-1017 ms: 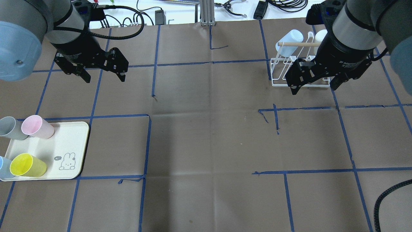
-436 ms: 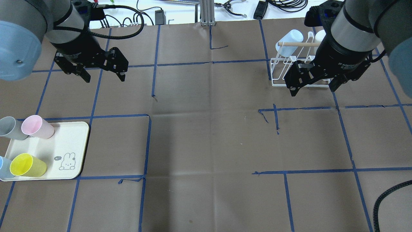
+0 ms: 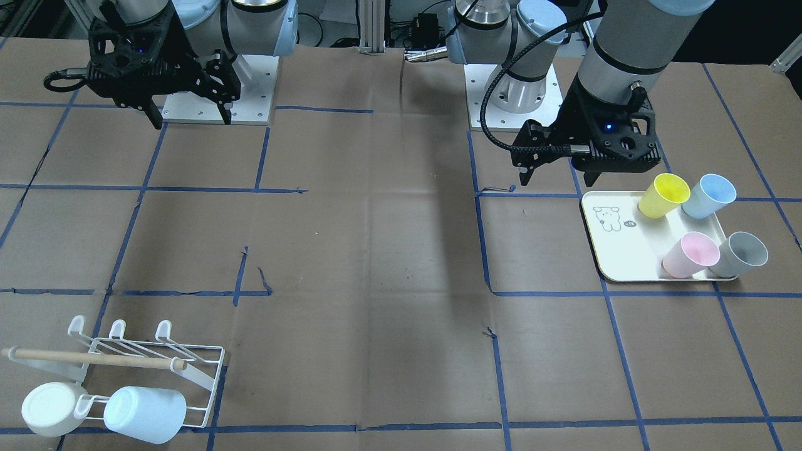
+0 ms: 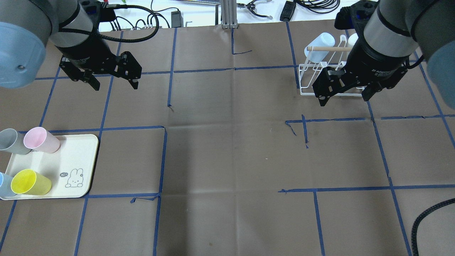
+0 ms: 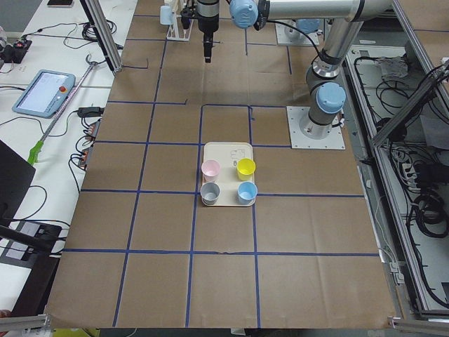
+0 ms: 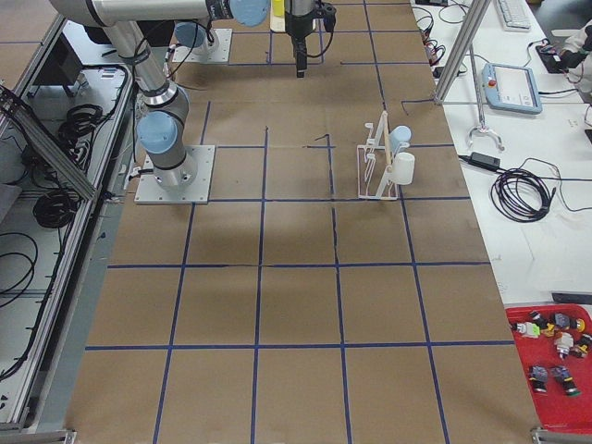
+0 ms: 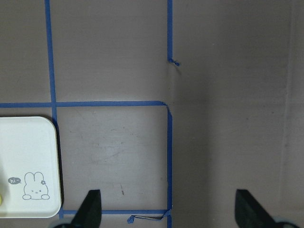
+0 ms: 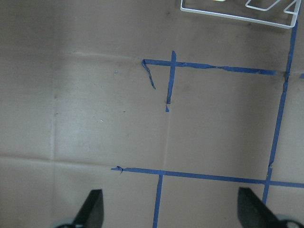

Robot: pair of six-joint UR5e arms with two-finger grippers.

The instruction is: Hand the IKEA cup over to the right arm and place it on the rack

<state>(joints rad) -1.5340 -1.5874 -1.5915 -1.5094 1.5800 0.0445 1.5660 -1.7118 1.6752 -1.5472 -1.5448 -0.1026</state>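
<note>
At the upper right of the overhead view, the rack [image 3: 197, 378] carries two cups lying on their sides on its prongs: a pale blue cup [image 4: 320, 46] and a white cup [image 3: 50, 408]. By the look of it, that much of the job is done. At the lower left of the same view, the cream tray [image 4: 76, 153] holds four more cups standing with their mouths up: a pink cup [image 4: 41, 139], a grey cup [image 4: 12, 141], a yellow cup [image 4: 30, 182] and a blue cup [image 3: 708, 195]. Which of them goes next cannot be told.

The left gripper [image 4: 115, 84] hangs at the upper left, above bare table and well apart from the tray, with its jaws spread wide and nothing between them. The right gripper [image 4: 344, 99] hangs just in front of the rack, equally wide and empty. Both wrist views show only paper and tape between the fingertips.

For the next cup, then, every step is yet to be done. The left arm has to reach the tray and grasp a cup, the two arms have to meet for the hand-over, and the right arm has to set the cup on a free prong.
</note>
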